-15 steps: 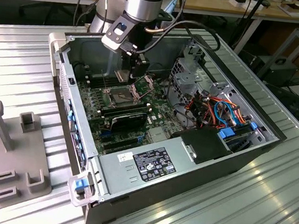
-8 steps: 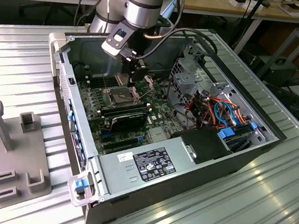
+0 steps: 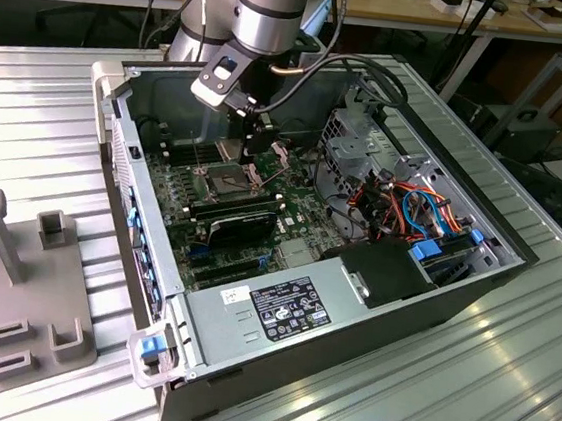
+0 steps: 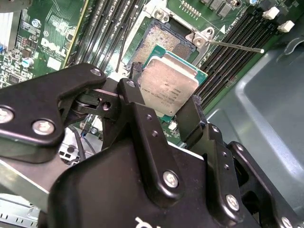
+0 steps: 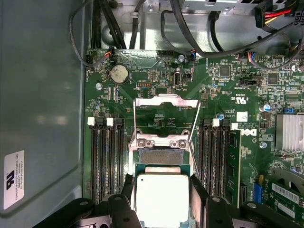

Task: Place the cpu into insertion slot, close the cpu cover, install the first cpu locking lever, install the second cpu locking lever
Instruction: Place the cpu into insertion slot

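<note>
My gripper (image 4: 164,97) is shut on the cpu (image 4: 168,85), a flat square chip with a silvery top, one black finger (image 4: 137,102) on each of two opposite edges. The cpu hangs tilted just above and partly over the insertion slot (image 4: 164,40), whose dark pin field lies bare. In the first wrist view the cpu (image 5: 160,197) overlaps the near edge of the slot (image 5: 159,156), and the cpu cover (image 5: 166,100) stands swung open behind it. Thin locking levers (image 5: 194,124) stick up beside the cover. In the exterior view the gripper (image 3: 257,136) hovers over the slot (image 3: 226,177) inside the open computer case.
Long black memory slots (image 5: 105,161) flank the socket on both sides. A black fan shroud (image 3: 241,228), a power supply (image 3: 291,307) and bundled cables (image 3: 417,210) fill the case. The grey case wall (image 5: 42,104) runs close by. A grey fixture (image 3: 12,283) sits at the exterior view's left.
</note>
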Motion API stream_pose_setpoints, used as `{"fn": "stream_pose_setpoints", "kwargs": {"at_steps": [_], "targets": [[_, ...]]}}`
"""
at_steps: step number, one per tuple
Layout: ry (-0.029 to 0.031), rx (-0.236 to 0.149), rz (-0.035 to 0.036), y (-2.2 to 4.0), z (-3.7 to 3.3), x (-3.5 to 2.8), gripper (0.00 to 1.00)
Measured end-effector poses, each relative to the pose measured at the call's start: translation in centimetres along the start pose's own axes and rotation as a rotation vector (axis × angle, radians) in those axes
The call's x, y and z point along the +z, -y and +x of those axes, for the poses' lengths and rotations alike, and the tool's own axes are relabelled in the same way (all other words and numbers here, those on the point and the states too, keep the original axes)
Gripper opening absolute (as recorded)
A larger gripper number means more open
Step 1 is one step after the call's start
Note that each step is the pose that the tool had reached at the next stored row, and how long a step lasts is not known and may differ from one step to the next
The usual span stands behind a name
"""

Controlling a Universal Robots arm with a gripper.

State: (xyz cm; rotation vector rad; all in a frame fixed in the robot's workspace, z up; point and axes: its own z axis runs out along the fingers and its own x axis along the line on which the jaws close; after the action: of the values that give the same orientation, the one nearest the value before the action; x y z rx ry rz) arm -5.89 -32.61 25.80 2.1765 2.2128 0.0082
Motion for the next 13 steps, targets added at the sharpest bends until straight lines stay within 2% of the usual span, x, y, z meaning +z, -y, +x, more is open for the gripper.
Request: {"fn": "stream_pose_setpoints", "kwargs": {"at_steps": [4,9,13], "targets": [[0.0002,0.000,0.0001,0.01,0.00,0.37,0.55],[0.0003,0.000,0.0003,0.04,0.03,1.33,0.55],[0.0002,0.000,0.0003,0.06,0.04,1.84,0.55]]}}
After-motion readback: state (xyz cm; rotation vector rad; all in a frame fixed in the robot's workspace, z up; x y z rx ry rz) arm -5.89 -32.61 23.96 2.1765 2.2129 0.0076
